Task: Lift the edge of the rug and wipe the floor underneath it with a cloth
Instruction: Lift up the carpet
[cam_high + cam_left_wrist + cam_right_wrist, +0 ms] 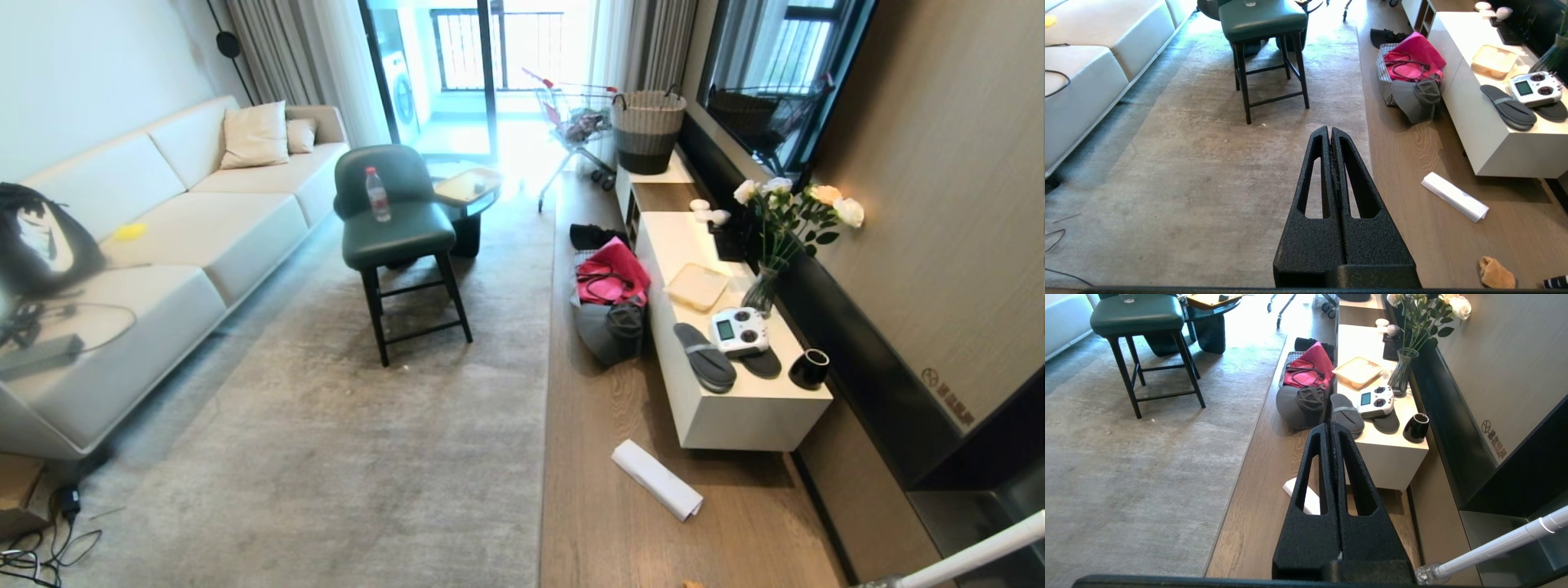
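Both my left gripper (1329,132) and right gripper (1329,428) hang with fingers pressed together, empty, above the rug edge (545,343) lying flat on the floor (604,408), the cloth (1496,272) on bare planks nearby.

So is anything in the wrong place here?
Yes. Grey slippers lie on the white cabinet beside a remote controller, a rolled white paper lies on the floor, and bags sit there too.

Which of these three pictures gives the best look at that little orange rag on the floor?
The left wrist view: the cloth lies whole on the bare wood floor, nearer than the white paper roll. The head view catches only a sliver of it at the bottom edge. The right wrist view does not show it.
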{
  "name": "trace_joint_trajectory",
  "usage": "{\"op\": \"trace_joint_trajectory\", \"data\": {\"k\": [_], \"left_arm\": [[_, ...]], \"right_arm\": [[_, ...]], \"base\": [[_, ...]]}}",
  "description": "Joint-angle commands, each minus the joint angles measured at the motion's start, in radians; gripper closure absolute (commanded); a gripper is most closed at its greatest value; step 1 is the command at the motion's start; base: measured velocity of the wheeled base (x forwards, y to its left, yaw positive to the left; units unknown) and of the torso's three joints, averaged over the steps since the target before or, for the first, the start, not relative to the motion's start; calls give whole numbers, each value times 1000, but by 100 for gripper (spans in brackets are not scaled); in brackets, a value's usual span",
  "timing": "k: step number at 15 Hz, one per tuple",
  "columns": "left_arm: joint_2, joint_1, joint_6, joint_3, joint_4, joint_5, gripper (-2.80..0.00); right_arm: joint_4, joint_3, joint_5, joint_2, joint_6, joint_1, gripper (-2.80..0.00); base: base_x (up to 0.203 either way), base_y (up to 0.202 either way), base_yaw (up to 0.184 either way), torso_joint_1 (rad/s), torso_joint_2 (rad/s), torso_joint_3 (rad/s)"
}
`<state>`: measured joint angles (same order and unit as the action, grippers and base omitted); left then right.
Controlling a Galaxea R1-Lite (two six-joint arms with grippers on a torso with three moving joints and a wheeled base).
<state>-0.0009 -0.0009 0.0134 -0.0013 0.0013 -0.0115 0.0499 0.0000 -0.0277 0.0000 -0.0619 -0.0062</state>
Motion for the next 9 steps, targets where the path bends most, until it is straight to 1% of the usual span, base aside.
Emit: {"op": "trace_joint_trajectory", "data": {"k": [1, 9], "left_arm": [[1, -1, 0, 0, 0, -1, 0], [1, -1, 0, 0, 0, -1, 0]], "right_arm": [[1, 0, -1, 0, -1, 0, 0], [1, 0, 0, 0, -1, 0, 0]], "base": [[0, 0, 0, 0, 0, 0], [0, 0, 0, 0, 0, 0]]}}
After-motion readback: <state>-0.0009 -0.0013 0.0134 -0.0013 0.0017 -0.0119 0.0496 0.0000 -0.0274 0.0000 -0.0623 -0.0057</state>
